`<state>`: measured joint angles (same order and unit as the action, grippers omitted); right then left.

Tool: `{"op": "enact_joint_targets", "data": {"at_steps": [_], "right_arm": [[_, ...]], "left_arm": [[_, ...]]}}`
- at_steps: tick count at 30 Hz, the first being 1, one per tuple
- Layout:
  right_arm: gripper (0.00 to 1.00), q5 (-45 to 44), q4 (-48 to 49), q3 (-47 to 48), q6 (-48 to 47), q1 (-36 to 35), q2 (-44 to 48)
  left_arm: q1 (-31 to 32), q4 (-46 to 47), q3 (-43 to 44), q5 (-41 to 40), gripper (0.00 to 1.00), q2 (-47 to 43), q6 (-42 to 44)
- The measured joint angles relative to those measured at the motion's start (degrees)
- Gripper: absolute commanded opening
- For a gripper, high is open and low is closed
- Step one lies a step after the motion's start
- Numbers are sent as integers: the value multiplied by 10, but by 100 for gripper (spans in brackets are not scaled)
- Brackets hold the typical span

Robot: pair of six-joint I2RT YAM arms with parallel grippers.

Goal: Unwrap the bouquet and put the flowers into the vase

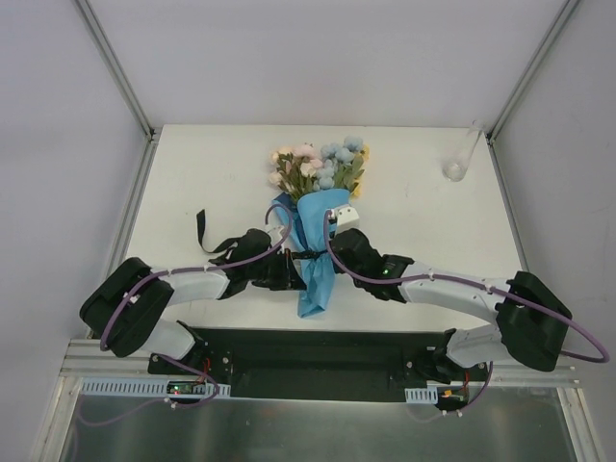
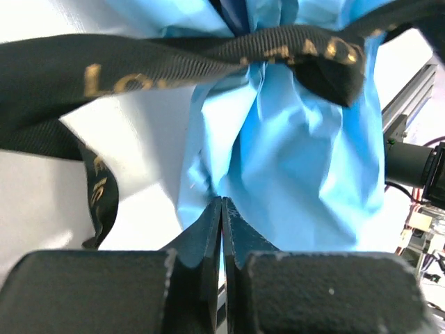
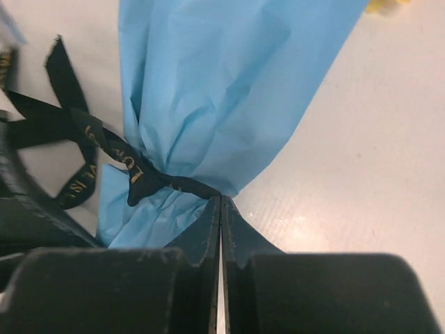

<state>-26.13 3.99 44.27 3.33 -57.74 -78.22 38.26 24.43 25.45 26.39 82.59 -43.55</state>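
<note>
The left gripper (image 2: 221, 209) has its jaws pressed together, tips touching the blue paper (image 2: 306, 153) of the bouquet (image 1: 313, 207) just short of the black ribbon (image 2: 208, 59); to loosen the tie, grip a ribbon tail, not paper, and pull away from the knot. The right gripper (image 3: 220, 205), jaws also pressed together at the tied waist directly ahead of its tips, is placed to steady the bouquet; whether either pinches anything cannot be told. The vase (image 1: 460, 159) stands well apart, ahead and right of the right gripper, and the loose ribbon beside the left gripper may snag.
</note>
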Motion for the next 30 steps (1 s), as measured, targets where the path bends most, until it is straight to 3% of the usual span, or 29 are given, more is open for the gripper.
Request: {"op": "enact_joint_targets", "data": {"at_steps": [6,7,12,14,15,16,19,20,21,24,30], "right_arm": [[1,-38,-38,-42,42,2,40],[1,-37,-39,-44,48,3,43],[1,0,-49,-49,57,4,43],[15,40,-46,-49,55,9,40],[21,75,-42,-49,51,12,36],[29,98,-38,-49,50,14,32],[34,164,-31,-49,35,17,30],[35,175,-30,-49,27,18,33],[35,185,-30,-49,18,19,36],[34,212,-32,-47,-10,36,43],[26,251,-49,-5,-70,61,5]], "left_arm": [[0,-95,28,-15,24,-78,42],[0,-109,35,-15,32,-91,49],[-7,-147,66,-9,54,-150,75],[-17,-152,73,-1,68,-163,78],[-21,-155,75,3,69,-168,80],[-25,-158,77,7,69,-171,81],[-30,-165,80,28,56,-169,84],[-30,-166,81,38,50,-165,84],[-30,-165,81,49,36,-160,84],[-30,-157,82,73,24,-136,79],[-21,-91,81,112,13,-67,49]]}}
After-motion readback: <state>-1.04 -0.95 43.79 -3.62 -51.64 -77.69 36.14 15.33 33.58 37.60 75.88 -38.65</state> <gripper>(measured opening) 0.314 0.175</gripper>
